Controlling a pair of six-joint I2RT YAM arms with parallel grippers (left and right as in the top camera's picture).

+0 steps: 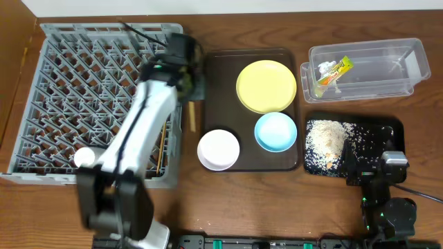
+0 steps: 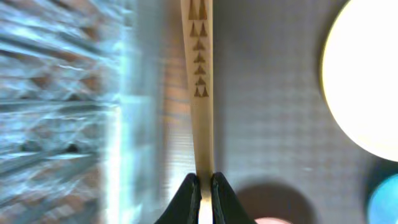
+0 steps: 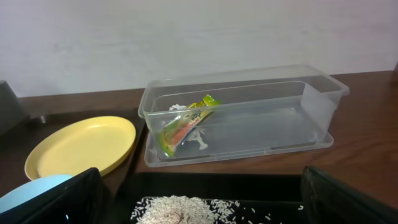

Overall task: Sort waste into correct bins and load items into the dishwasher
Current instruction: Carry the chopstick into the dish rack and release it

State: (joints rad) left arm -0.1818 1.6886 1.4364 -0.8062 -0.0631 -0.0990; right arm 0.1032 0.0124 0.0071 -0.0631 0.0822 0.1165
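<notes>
One chopstick (image 2: 200, 93) clamped in your left tool (image 2: 205, 185), pointing straight ahead; middle grip likely eases drop into dish rack (image 2: 56, 124) at tool's left. Right tool (image 3: 202, 183) apart.

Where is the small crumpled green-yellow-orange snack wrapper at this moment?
In the overhead view, the small crumpled snack wrapper lies at upper right, inside the clear rectangular plastic tub, at its left end, the end nearest the round pale yellow plate.

We see the rack (image 1: 48, 31) at nine o'clock, the tub (image 1: 387, 69) holding the wrapper (image 1: 333, 72) at two, the tray (image 1: 377, 131) holding rice (image 1: 325, 142) at four.
</notes>
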